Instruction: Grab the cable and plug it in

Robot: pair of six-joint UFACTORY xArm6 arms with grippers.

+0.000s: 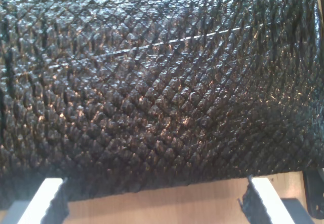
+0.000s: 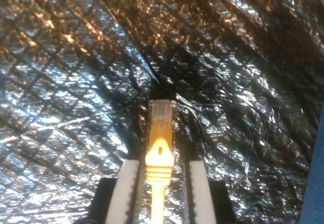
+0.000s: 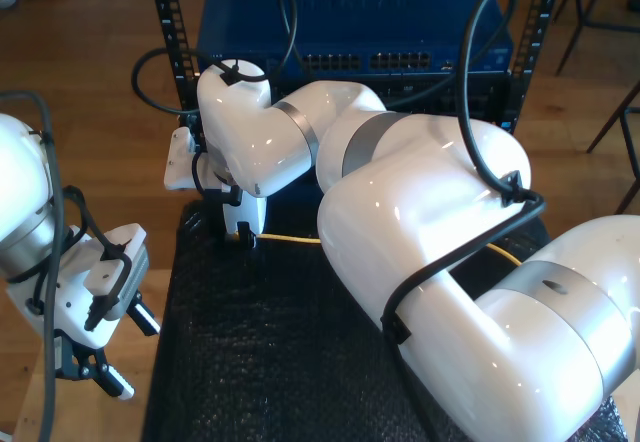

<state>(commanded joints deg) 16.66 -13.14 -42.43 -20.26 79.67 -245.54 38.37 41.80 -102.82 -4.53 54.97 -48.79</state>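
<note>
My second gripper [image 2: 161, 181] clenched the cable [image 2: 159, 143] over the black mat [image 2: 61, 107], while my first gripper [image 1: 154, 201] stood released.

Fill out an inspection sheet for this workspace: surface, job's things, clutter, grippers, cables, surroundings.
Surface: black quilted mat over a wooden table.
Job's things: pale yellow network cable lies on the mat; its clear plug points forward between the pads of my second gripper.
Clutter: nothing seen.
Grippers: my second gripper is shut on the cable just behind the plug, low over the mat; my first gripper is open, with nothing between its pads, at the mat's edge.
Cables: thick black robot-arm cables loop over the arms.
Surroundings: blue network switch with a row of ports, in a black rack beyond the mat; wooden floor.
</note>
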